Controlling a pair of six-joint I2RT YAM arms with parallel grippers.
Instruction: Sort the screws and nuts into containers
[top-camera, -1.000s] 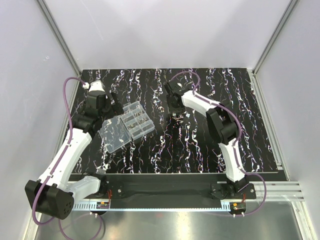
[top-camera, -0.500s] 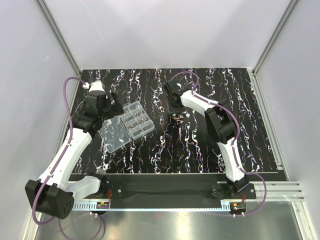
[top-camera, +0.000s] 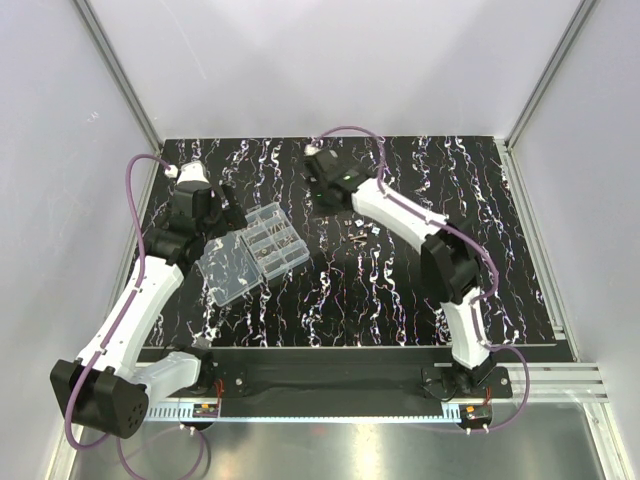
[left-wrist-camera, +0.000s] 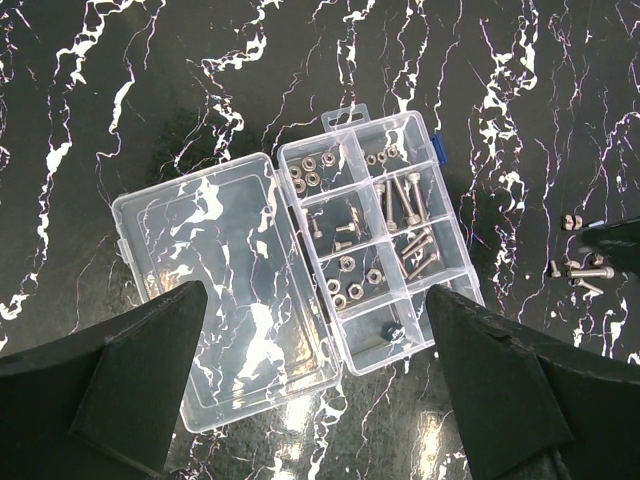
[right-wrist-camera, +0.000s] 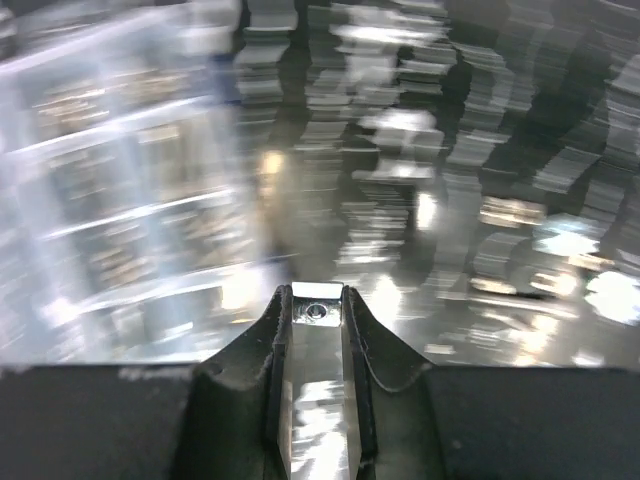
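The containers are compartments of a clear organiser box (top-camera: 277, 238) (left-wrist-camera: 375, 240), whose flat lid (left-wrist-camera: 220, 320) lies open to the left. Several compartments hold screws (left-wrist-camera: 405, 200) and nuts (left-wrist-camera: 305, 175). More loose screws and nuts (top-camera: 360, 234) (left-wrist-camera: 580, 268) lie on the table to the right of the box. My left gripper (top-camera: 222, 205) (left-wrist-camera: 320, 400) hovers open above the box, holding nothing. Just right of the box's far end, my right gripper (top-camera: 322, 190) (right-wrist-camera: 317, 300) is shut on a small silvery nut (right-wrist-camera: 317, 310) with a round hole. The right wrist view is motion-blurred.
The tabletop (top-camera: 400, 290) is black marble with white streaks. White walls with metal posts close it in on three sides. A black rail (top-camera: 320, 378) with the arm bases runs along the near edge.
My right gripper closed on a nut at the loose pile, lifted it and swung up and left towards the box. The left arm and the box have not moved.
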